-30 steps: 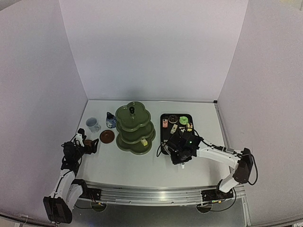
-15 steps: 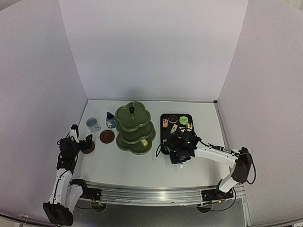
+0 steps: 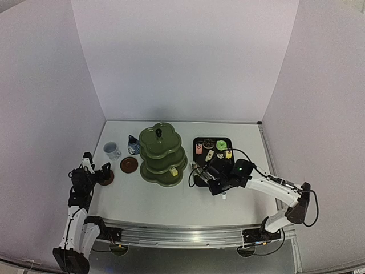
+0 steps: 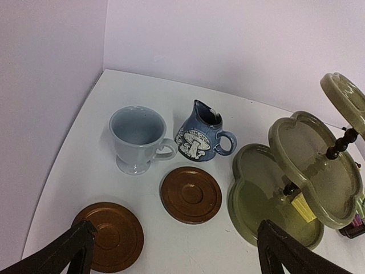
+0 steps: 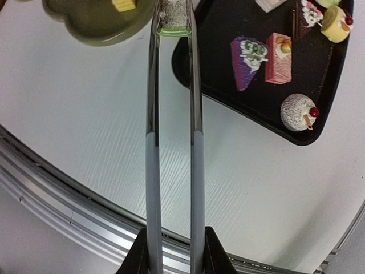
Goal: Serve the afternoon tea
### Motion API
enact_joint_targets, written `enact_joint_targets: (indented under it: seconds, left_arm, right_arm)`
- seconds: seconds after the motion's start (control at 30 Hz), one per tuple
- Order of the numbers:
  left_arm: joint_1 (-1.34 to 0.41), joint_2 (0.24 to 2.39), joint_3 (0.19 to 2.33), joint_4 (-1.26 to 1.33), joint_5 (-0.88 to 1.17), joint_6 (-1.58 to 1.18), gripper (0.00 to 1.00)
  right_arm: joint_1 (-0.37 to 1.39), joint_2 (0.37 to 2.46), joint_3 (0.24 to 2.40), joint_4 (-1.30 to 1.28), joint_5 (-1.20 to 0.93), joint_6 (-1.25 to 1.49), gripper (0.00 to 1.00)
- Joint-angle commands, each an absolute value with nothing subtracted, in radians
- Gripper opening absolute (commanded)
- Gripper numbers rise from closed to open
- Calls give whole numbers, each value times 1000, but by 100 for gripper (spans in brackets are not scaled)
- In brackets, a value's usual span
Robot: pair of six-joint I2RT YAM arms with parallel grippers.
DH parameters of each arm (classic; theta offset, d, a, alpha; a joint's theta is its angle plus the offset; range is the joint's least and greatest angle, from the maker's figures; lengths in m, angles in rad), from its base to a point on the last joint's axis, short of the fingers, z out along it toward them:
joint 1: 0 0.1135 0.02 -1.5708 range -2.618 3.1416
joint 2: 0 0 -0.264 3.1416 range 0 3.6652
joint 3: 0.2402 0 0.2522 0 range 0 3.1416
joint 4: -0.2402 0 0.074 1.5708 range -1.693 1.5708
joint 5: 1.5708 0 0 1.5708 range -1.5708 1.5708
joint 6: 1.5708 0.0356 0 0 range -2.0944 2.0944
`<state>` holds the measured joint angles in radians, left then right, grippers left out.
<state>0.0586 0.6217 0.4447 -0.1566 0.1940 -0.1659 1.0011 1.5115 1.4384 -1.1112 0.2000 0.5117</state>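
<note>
Our right gripper [image 5: 175,254] is clamped on the metal tongs [image 5: 151,171], whose tips pinch a white speckled cake [image 5: 173,14] at the edge of the black tray [image 5: 222,23], just beside the bottom tier of the green stand [image 5: 91,23]. Our left gripper [image 4: 175,228] is spread wide with nothing in it. One brown coaster [image 4: 108,237] lies just beside one finger, the other coaster [image 4: 191,194] lies ahead between the fingers, and the mug [image 4: 138,138] and mushroom pot [image 4: 199,137] stand beyond.
</note>
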Motion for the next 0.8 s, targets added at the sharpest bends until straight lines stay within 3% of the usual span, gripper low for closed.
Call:
enact_joint_targets:
  seconds: [0.0, 0.23, 0.77]
  left_arm:
    - [57, 618, 421, -102, 191, -186, 100]
    - [57, 592, 388, -95, 224, -237, 100]
    - [63, 549, 362, -95, 190, -237, 100]
  right_arm:
    - [1056, 1523, 1496, -1111, 63, 345, 0]
    - [1098, 1621, 1546, -1014, 8, 221, 0]
    - [1110, 1849, 1645, -785, 131, 126, 0]
